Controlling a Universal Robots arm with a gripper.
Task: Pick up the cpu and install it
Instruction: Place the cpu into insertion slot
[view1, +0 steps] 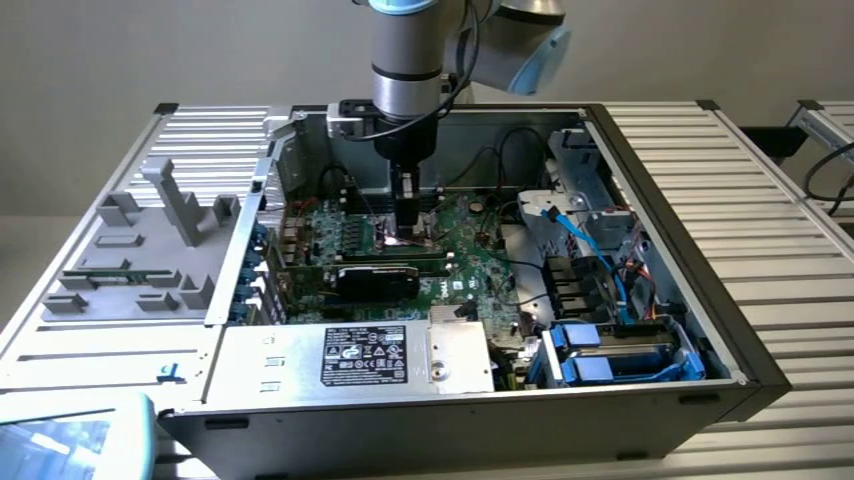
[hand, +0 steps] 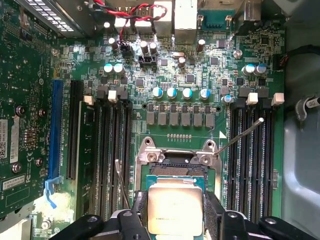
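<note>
On the exterior view's left a grey moulded fixture (view1: 147, 250) lies on the slatted table, well apart from my work. Next comes the open computer case (view1: 747, 330), with the labelled power supply (view1: 354, 355) along its near edge. I reach straight down into the middle of it, my gripper (view1: 407, 222) low over the motherboard (view1: 467, 255). In the wrist view the cpu (hand: 175, 207) sits squarely between my two black pads (hand: 141, 212), which press on two opposite edges, so I judge my jaws to be closed on it at a wide setting. It lies flat, its silver lid facing my wrist. Being square, it has no real long axis; its edges run parallel to the edges of the open socket (hand: 177, 170). That socket is directly under me. A strip of its dark contact field shows past the chip's far edge, so I judge the chip not fully lined up yet. The raised retention lever (hand: 240, 135) slants away to one side, and memory slots (hand: 107, 160) flank the socket. I cannot make out a corner mark. Toward the exterior view's right, blue data cables (view1: 587, 250) loop clear of me.
</note>
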